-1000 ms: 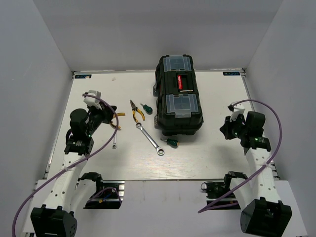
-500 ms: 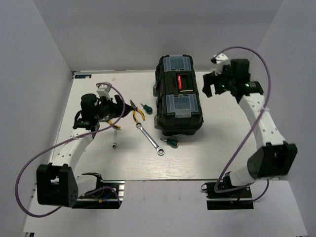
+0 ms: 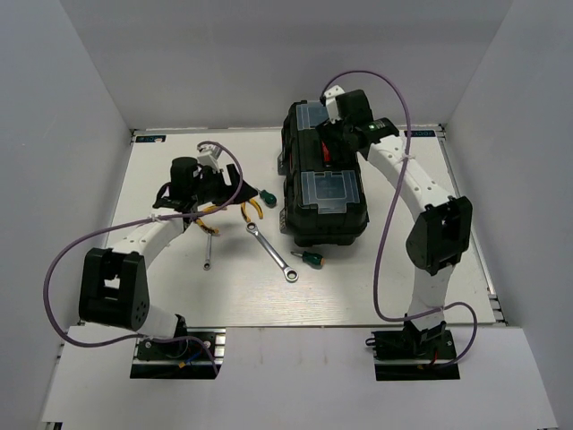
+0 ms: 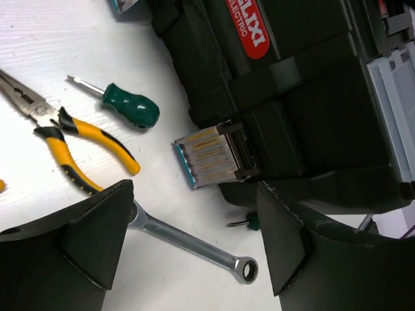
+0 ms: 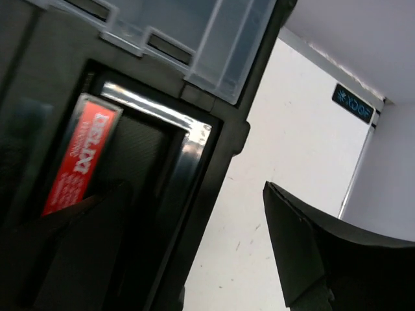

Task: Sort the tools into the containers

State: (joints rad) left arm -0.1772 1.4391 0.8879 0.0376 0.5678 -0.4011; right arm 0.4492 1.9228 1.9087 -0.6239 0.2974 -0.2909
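We count one closed toolbox (image 3: 304, 228) with two clear lids (image 3: 326, 190) standing on the surface (image 3: 403, 269), and six tools lying loose at its 9 o'clock side. There are two pliers (image 3: 252, 210), two screwdrivers (image 3: 266, 197), one ratchet wrench (image 3: 271, 252) and one small wrench (image 3: 207, 251). The first screwdriver lies just at 3 o'clock of one pliers. The second screwdriver (image 3: 311, 258) lies at the toolbox's 6 o'clock edge, beside the ratchet wrench's ring end.

The left hand (image 4: 194, 188) hangs spread and empty above the pliers' handles, facing the toolbox latch (image 4: 211, 155). The right hand (image 5: 188, 207) is also spread, holding nothing, and sits over the red-labelled handle (image 5: 78, 162) on the lid.

Half a second ago the right hand was off the toolbox at its 2 o'clock corner, and it has since swung in over the lid. The left hand has crept toward 3 o'clock, closer to the pliers. All six tools and the toolbox lie where they did.
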